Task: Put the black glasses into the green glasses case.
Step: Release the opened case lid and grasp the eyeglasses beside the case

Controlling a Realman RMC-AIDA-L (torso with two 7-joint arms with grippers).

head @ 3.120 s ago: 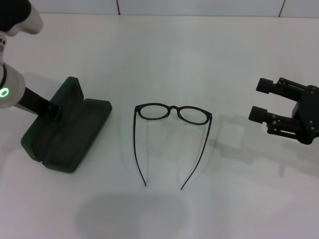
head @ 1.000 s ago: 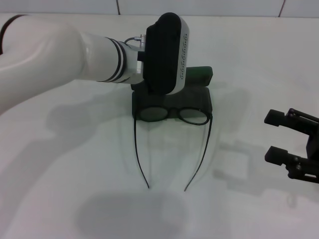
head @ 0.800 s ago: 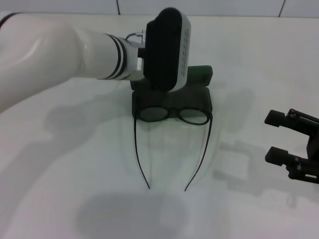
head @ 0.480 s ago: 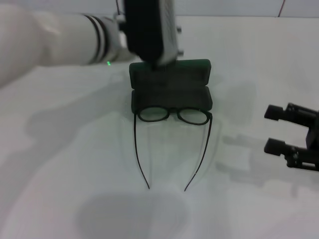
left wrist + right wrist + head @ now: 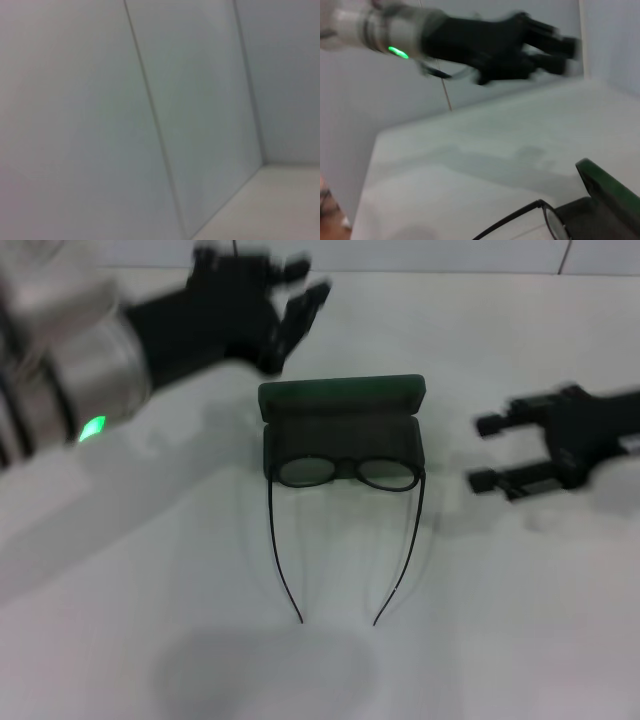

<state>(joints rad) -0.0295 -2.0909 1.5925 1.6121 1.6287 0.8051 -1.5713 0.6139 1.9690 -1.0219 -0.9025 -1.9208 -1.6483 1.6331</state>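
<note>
The left end effector [image 5: 290, 285] hangs spread above the open case [image 5: 343, 425]; the right end effector [image 5: 490, 452], fingers apart, sits beside the glasses [image 5: 345, 472].

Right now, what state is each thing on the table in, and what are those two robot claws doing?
green glasses case: open, lid standing up at the back, on the table.
black glasses: unfolded, lenses resting over the case's front edge, temple arms stretched out on the table, not yet inside.
left gripper: open, empty, raised behind the case.
right gripper: open, empty, beside the case, apart from the glasses.
</note>
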